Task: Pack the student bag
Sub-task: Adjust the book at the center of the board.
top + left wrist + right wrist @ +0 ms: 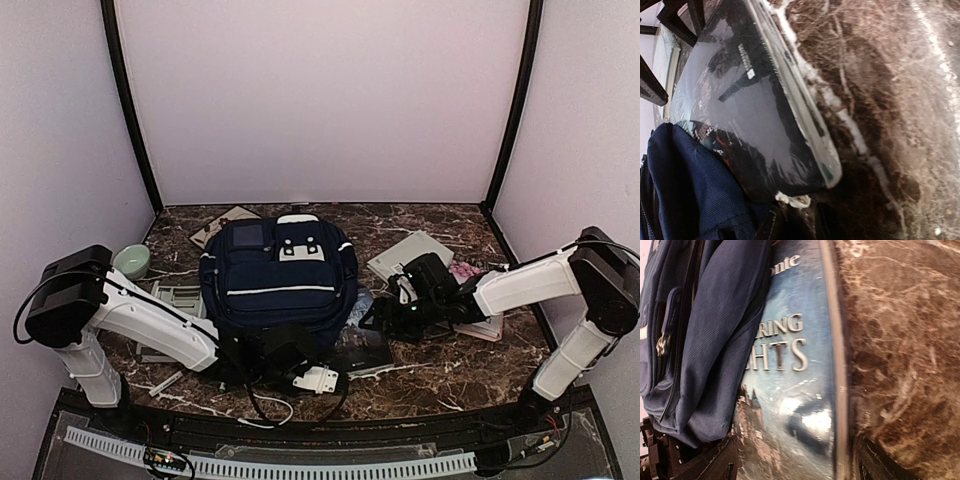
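Mid-table, flat on its back with front pockets up and handle toward the far side: the bag (pixel 278 275). Tucked partly under its near right corner, a glossy wrapped book (pixel 364 340), cover up, on the marble table (pixel 470 370). Long axis of the book apparently near-to-far, roughly parallel to the bag's side; hard to fix more closely. Set at it from two sides: left gripper (pixel 325 375) at the near corner, right gripper (pixel 383 318) at the far right edge. About equally near, then, with the right slightly better placed on the exposed side. Right jaws spread wide, straddling the cover in the wrist view, gripping nothing. Left fingers only dark slivers at the bottom of the wrist view, just beside the book's corner; cannot tell whether clamped on it or loose. Judging from this: need to slide the book rightward, away from the bag, before lifting, since pinned under fabric. No open zip or mouth visible on the bag, so no telling which end to carry toward.
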You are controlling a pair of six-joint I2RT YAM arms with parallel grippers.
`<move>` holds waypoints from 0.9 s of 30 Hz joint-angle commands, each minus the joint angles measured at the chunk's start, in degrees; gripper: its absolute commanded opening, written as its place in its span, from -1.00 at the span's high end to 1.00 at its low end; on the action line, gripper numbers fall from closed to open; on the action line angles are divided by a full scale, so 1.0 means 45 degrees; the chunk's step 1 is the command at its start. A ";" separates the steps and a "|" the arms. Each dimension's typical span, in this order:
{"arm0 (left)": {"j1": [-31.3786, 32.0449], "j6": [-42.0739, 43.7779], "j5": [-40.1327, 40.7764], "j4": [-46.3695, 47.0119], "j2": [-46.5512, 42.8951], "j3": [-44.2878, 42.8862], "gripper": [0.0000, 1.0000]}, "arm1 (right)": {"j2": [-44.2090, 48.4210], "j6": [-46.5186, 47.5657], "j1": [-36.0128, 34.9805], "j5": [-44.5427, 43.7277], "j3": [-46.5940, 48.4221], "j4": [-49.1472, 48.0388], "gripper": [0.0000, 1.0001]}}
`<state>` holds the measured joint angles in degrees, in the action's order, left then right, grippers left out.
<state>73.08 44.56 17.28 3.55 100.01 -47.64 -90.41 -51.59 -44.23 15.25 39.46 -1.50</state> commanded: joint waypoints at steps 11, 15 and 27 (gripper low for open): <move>-0.1221 0.2199 -0.0553 0.2579 0.1026 0.0918 0.45 | -0.0077 -0.4145 -0.0604 0.4300 -0.1257 -0.6320 -0.51; -0.1283 0.2672 -0.0060 0.3342 0.1265 0.0736 0.46 | 0.0829 -0.4366 -0.1018 0.4414 -0.0674 -0.5870 -0.49; -0.2068 0.3899 -0.0475 0.4086 0.2068 -0.0976 0.46 | 0.3068 -0.3178 -0.0944 0.1643 -0.1290 -0.1694 -0.48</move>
<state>67.55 61.17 18.83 15.18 105.36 -49.15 -78.22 -65.84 -44.64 13.52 33.80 -10.39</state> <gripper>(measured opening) 0.271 0.740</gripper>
